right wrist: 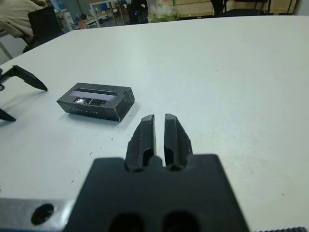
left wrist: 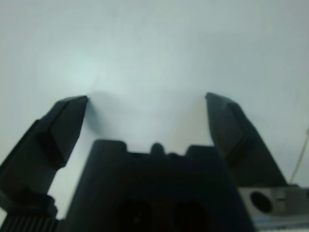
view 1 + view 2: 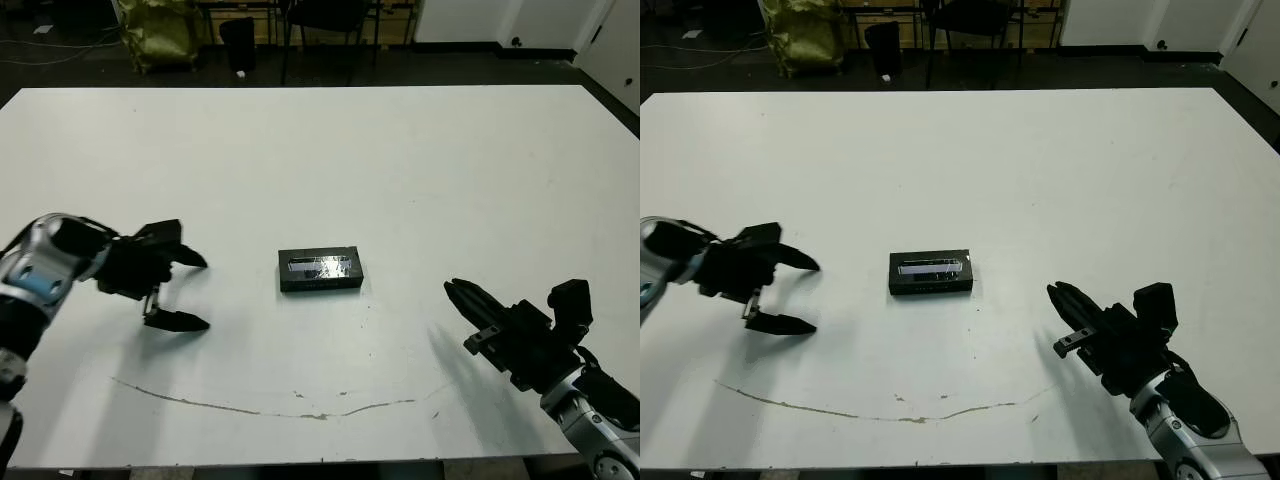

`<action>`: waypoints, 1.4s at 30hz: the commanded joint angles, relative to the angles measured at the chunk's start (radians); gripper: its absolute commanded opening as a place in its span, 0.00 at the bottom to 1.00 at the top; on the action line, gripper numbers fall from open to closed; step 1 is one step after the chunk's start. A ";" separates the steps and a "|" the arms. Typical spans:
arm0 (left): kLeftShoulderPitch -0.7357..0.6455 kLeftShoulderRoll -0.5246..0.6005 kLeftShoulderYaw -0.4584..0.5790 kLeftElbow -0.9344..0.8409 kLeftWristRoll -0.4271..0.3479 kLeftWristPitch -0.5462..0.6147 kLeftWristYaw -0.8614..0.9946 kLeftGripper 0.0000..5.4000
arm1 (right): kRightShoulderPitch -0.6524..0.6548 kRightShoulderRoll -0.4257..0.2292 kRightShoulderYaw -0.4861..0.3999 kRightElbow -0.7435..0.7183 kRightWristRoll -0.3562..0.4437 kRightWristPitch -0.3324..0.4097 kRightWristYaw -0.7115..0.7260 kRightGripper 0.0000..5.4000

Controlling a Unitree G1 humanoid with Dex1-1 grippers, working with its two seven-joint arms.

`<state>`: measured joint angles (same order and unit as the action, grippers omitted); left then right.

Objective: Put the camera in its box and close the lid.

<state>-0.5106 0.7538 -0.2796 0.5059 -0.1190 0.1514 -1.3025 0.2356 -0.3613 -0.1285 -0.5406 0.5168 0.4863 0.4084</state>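
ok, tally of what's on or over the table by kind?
Closed black box with the lid on it: 1
Grippers: 2, the left gripper open, the right gripper shut and empty
Loose camera in view: 0
Total: 3

So the lid (image 3: 931, 271) sits on the box, shiny strip up, mid-table (image 3: 1040, 170). Left gripper (image 3: 800, 296) is off to its left, fingers spread wide. Right gripper (image 3: 1061, 295) sits well right of it, fingers pressed together, pointing toward the lid.
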 commanded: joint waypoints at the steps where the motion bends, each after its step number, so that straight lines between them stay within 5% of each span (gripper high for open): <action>1: 0.136 -0.017 0.181 -0.230 -0.093 0.177 0.195 1.00 | 0.003 -0.022 -0.010 -0.003 -0.009 0.013 -0.001 0.00; 5: 0.258 -0.165 0.362 -0.622 -0.198 0.348 0.515 0.88 | 0.003 -0.028 -0.011 -0.011 -0.021 0.016 -0.009 0.00; 8: 0.316 -0.248 0.373 -0.846 -0.207 0.396 0.673 0.75 | -0.002 -0.022 -0.006 -0.015 -0.025 0.028 -0.021 0.00; 14: 0.362 -0.385 0.251 -1.106 -0.181 0.461 0.877 0.48 | -0.021 0.012 0.001 0.038 -0.005 0.001 -0.003 0.00; 24: 0.405 -0.619 0.048 -1.191 -0.081 0.562 1.184 0.02 | -0.024 0.023 0.001 0.068 -0.001 -0.016 0.005 0.00; 42: 0.358 -0.816 -0.095 -0.792 0.111 0.456 1.328 0.00 | -0.016 0.055 0.008 0.116 0.013 -0.084 0.049 0.00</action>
<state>-0.1585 -0.0620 -0.3741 -0.3215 -0.0260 0.5976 0.0163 0.2089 -0.3082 -0.1206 -0.4388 0.5287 0.4022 0.4538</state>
